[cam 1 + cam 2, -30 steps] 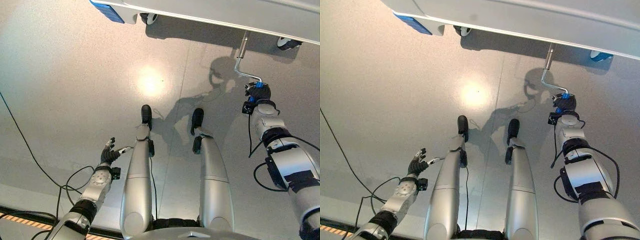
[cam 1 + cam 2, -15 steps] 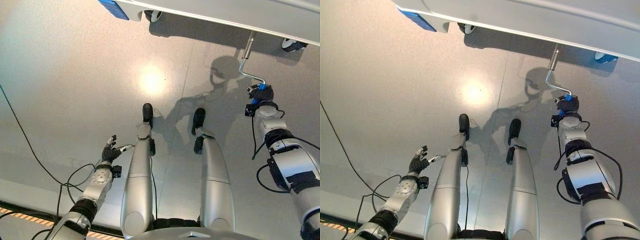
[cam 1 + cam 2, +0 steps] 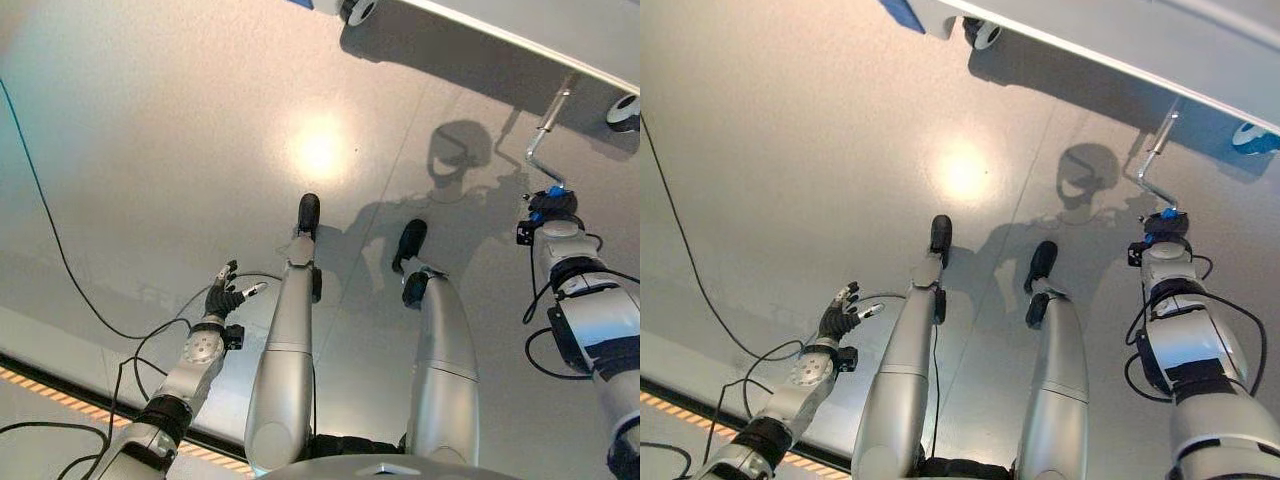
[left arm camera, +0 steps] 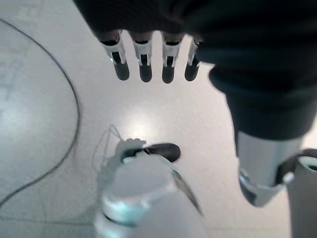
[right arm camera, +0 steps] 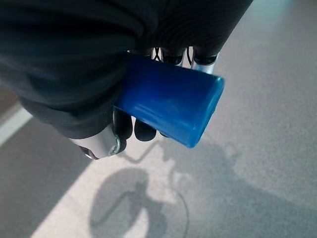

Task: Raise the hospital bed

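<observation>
Right hand, fingers wrapped round the blue grip, swings the crank lower — cranking continues, left hand idle, fingers relaxed.

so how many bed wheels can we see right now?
2. One wheel sits under the bed frame at the top of the view; the other wheel is at the far right, past the crank. Others may be hidden under the bed.
</observation>
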Available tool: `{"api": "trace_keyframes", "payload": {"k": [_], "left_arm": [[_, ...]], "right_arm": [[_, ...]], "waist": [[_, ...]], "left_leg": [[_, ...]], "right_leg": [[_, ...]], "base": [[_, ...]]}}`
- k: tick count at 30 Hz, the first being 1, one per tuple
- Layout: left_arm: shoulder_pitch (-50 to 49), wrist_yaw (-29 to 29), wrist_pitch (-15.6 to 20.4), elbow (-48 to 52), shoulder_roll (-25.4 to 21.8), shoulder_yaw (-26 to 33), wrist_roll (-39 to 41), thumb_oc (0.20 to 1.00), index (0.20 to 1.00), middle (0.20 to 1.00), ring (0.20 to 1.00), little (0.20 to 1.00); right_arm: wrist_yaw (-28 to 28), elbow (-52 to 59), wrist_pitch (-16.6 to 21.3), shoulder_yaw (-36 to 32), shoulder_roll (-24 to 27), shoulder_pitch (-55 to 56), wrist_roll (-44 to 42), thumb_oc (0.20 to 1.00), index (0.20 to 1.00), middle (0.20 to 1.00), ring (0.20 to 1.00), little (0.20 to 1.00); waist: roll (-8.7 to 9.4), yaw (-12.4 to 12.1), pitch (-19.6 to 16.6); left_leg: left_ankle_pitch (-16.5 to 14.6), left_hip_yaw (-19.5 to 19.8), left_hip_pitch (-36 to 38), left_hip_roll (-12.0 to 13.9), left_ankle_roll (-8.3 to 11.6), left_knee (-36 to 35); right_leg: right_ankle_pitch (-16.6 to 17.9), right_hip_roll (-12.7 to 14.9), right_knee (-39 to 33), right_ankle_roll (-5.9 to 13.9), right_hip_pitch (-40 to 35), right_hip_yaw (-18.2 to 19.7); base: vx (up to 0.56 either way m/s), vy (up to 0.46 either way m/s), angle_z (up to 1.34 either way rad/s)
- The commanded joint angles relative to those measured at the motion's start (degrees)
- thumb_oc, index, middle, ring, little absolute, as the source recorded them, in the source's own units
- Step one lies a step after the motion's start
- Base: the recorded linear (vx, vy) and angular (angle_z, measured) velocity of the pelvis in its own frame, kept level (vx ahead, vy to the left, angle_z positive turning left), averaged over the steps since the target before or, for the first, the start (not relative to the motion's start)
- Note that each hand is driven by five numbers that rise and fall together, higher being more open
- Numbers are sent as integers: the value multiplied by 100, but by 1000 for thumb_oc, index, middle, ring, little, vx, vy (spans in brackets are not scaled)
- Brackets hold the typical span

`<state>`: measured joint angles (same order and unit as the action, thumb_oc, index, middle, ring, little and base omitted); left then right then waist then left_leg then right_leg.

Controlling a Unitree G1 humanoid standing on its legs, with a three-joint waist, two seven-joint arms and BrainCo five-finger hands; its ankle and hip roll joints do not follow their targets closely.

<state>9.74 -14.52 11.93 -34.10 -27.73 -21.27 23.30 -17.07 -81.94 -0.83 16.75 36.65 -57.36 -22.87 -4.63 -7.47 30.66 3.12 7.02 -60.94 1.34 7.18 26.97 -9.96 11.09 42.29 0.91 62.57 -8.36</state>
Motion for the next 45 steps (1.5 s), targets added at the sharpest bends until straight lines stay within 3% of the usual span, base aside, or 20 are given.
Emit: {"api": "trace_keyframes", "payload": {"k": [1,2,3,4,5,15,27,32,33,34,35,36,37,40,45], "left_arm": [[-383,-14,75,357,-52,-139,-29,1000,1000,1000,1000,1000],[-368,-14,74,367,-39,-162,-26,1000,1000,1000,1000,1000],[-427,-17,72,369,-25,-222,-23,1000,1000,1000,1000,1000],[-373,-25,80,425,-23,-207,-26,1000,1000,1000,1000,1000],[-439,-25,76,436,-8,-257,-21,1000,1000,1000,1000,1000],[-389,-128,122,496,-22,-356,-16,1000,1000,1000,1000,1000],[-444,-291,209,391,-71,-244,31,1000,1000,1000,1000,1000],[-467,-413,222,191,-54,-199,-60,1000,1000,1000,1000,1000],[-412,-454,239,139,-51,-131,-89,1000,1000,1000,1000,1000],[-487,-453,239,133,-51,-168,-88,1000,1000,1000,1000,1000],[-412,-454,259,54,-48,-114,-97,1000,1000,1000,1000,1000],[-424,-456,267,81,-58,-103,-94,1000,1000,1000,1000,1000],[-500,-455,267,76,-57,-140,-93,1000,1000,1000,1000,1000],[-410,-444,278,42,-37,-46,-71,1000,1000,1000,1000,1000],[-413,-425,258,-41,19,7,-102,1000,1000,1000,1000,1000]], "right_arm": [[230,246,124,571,-195,-426,752,200,200,200,200,200],[230,249,124,599,-176,-463,783,200,200,200,200,200],[231,241,113,643,-159,-432,858,200,200,200,200,200],[222,250,109,668,-109,-559,912,200,200,200,200,200],[224,253,106,700,-130,-518,952,200,200,200,200,200],[149,564,135,1261,-290,-969,1609,200,200,200,200,200],[-61,2004,515,1632,-1092,-1033,1662,200,200,200,200,200],[-256,3038,706,1648,-1145,-814,1659,200,200,200,200,200],[-306,3497,764,1599,-1065,-799,1617,200,200,200,200,200],[-304,3495,764,1602,-1082,-710,1615,200,200,200,200,200],[-291,3983,872,1594,-980,-724,1553,200,200,200,200,200],[-301,4122,907,1554,-929,-659,1508,200,200,200,200,200],[-299,4119,907,1559,-945,-570,1506,200,200,200,200,200],[-314,4749,1038,1420,-792,-535,1412,200,200,200,200,200],[-269,5373,1200,1270,-628,-289,1284,200,200,200,200,200]], "waist": [[-551,-210,-87],[-571,-232,-87],[-580,-233,-87],[-620,-260,-87],[-625,-260,-87],[-704,-311,-87],[-507,-164,-87],[-344,-21,-87],[-298,21,-87],[-289,27,-87],[-250,62,-87],[-247,75,-87],[-240,82,-87],[-244,129,-87],[-217,178,-87]], "left_leg": [[-525,-230,-266,-185,-402,733],[-548,-221,-333,-197,-413,793],[-793,-230,-245,-222,-410,950],[-598,-203,-434,-231,-418,919],[-819,-201,-319,-247,-412,1022],[-912,-202,-514,-347,-424,1265],[-885,-263,-446,-332,-405,1170],[-835,-308,-308,-293,-392,1011],[-585,-328,-405,-270,-407,848],[-803,-346,-251,-273,-398,938],[-538,-367,-319,-254,-416,713],[-509,-369,-282,-253,-414,653],[-726,-381,-125,-258,-403,739],[-372,-403,-84,-225,-377,369],[-311,-447,94,-192,-352,216]], "right_leg": [[365,113,-34,656,-25,284],[338,126,46,652,44,296],[121,162,187,695,-47,332],[275,175,168,658,115,293],[69,196,299,699,17,335],[-49,274,584,686,222,339],[10,274,455,662,193,385],[77,198,299,664,80,420],[337,166,97,637,172,395],[138,175,191,674,29,428],[408,142,-50,655,102,409],[431,138,-117,665,65,404],[233,148,-25,703,-82,434],[540,120,-372,696,-99,388],[632,70,-584,702,-243,431]], "base": [[53,31,7],[126,3,5],[58,2,5],[123,-12,11],[38,5,13],[44,19,8],[0,0,0],[-25,17,-5],[-21,23,-10],[-108,45,-18],[-37,5,-17],[-37,6,-18],[36,-26,-16],[-84,9,-5],[-29,20,-5]]}}
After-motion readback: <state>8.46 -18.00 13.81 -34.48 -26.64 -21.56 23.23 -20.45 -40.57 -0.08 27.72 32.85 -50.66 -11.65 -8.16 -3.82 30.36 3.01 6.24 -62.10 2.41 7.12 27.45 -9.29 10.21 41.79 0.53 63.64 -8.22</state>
